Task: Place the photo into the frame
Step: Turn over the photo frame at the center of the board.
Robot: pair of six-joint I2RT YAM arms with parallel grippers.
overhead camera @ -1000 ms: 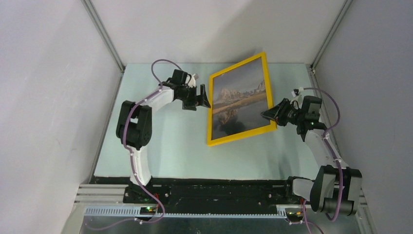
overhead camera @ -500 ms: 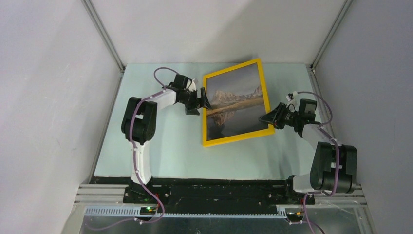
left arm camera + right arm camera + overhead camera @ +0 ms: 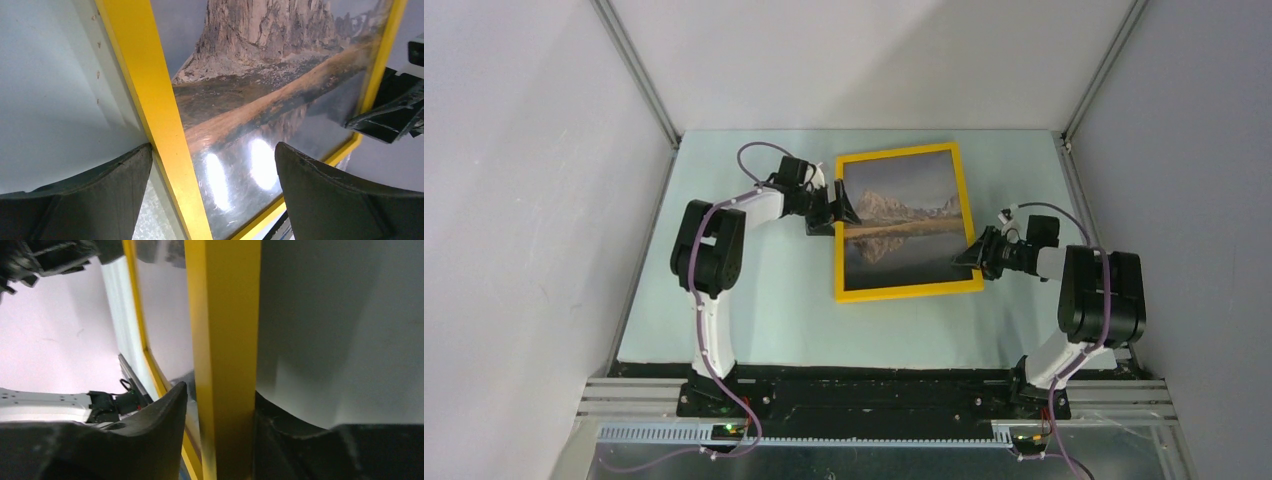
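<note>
Swung round and lowered since the earlier view, the frame (image 3: 909, 291) now sits less skewed and tipped but still turned a little, and both arms have folded in with it. At its left edge the left claw (image 3: 834, 212) stands wide apart. Its wrist view has the yellow rail running up between the fingers, hard by one and well clear of the other, gripping nothing. The photo (image 3: 902, 225) shows mountain side up inside the frame, so I judge the loading done and this the set-down. At the lower right corner the right claw (image 3: 976, 258) straddles the right rail. Its wrist view shows a finger close on each side, but I cannot tell whether they pinch or have let go. Only the overhead view shows the whole frame lying about flat. Only the wrist views show the bright glints on the picture and how each rail sits between fingers.
</note>
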